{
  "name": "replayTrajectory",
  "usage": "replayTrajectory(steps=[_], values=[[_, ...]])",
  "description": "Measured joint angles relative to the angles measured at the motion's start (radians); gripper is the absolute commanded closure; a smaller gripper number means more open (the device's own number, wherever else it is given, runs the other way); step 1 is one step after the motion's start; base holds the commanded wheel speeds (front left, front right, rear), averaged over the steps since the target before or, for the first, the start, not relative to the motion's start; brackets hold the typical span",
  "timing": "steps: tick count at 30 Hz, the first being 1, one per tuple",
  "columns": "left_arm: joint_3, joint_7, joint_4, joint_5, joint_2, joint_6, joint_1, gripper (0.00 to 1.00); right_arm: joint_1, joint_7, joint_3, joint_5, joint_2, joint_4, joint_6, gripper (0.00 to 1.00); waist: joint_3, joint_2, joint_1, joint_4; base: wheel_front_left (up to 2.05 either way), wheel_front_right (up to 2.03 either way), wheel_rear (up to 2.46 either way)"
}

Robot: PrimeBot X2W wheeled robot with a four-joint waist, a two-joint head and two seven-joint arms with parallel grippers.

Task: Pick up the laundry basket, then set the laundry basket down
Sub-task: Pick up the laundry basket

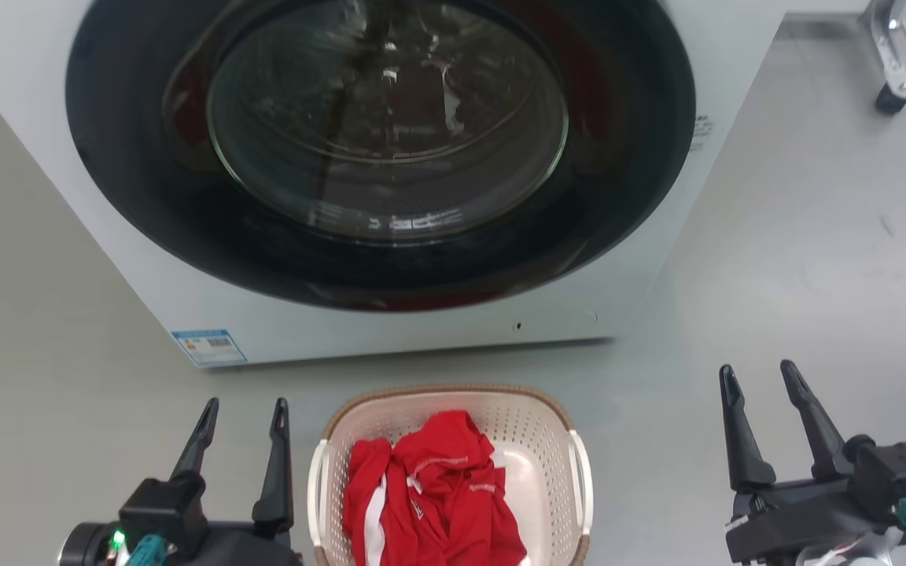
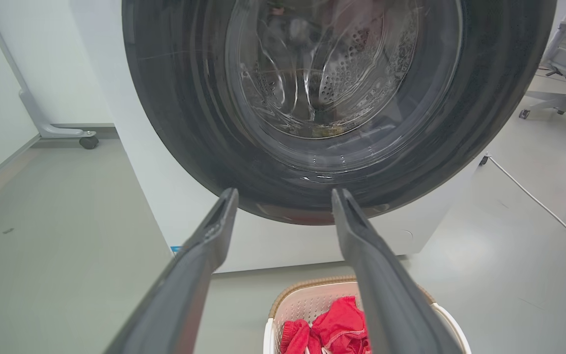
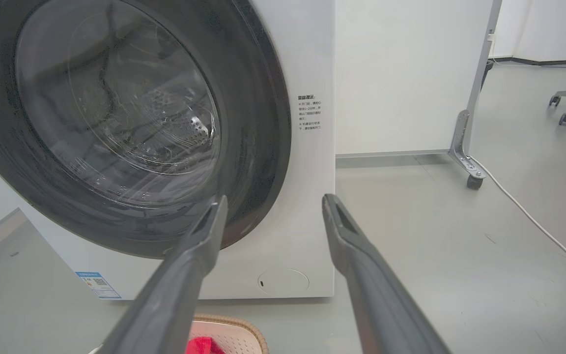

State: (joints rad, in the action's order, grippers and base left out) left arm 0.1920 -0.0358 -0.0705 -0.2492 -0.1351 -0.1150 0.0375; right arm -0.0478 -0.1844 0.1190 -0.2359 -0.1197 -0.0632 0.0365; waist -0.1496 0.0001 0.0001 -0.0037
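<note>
laundry basket [image 1: 532, 428]: cream, brown rim | clothes [image 1: 437, 495]: red | washer [image 1: 146, 259]: white

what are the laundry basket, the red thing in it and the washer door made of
Laundry basket: seemingly moulded plastic, matte cream, regular holes in the walls; brown rim looks woven, likely plastic too. Red garment: soft fabric, crumpled into folds, white stripes. Washer door: clear glossy window, glass or plastic, full of reflections, in a dark ring.

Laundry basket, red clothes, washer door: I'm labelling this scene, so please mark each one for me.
laundry basket [image 1: 528, 428], head view, perforated far wall.
red clothes [image 1: 437, 495], head view, middle of the heap.
washer door [image 1: 386, 118], head view, centre of the glass.
</note>
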Motion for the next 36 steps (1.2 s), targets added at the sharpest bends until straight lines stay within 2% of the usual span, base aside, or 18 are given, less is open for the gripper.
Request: replayTrajectory(steps=[13, 36], values=[[0.025, 0.053, 0.052, 0.009, 0.005, 0.003, -0.127, 0.0, -0.093, 0.035, 0.016, -0.01, 0.001, -0.044, 0.012, 0.0, -0.178, 0.0, 0.0002, -0.005, 0.0, 0.0, 0.0], [0.013, 0.115, 0.261, -0.005, 0.012, 0.054, -0.43, 0.0, -0.344, 0.062, 0.082, -0.01, 0.022, -0.168, 0.036, 0.0, -0.521, 0.0001, 0.0002, -0.012, 0.0, 0.0, 0.0]])
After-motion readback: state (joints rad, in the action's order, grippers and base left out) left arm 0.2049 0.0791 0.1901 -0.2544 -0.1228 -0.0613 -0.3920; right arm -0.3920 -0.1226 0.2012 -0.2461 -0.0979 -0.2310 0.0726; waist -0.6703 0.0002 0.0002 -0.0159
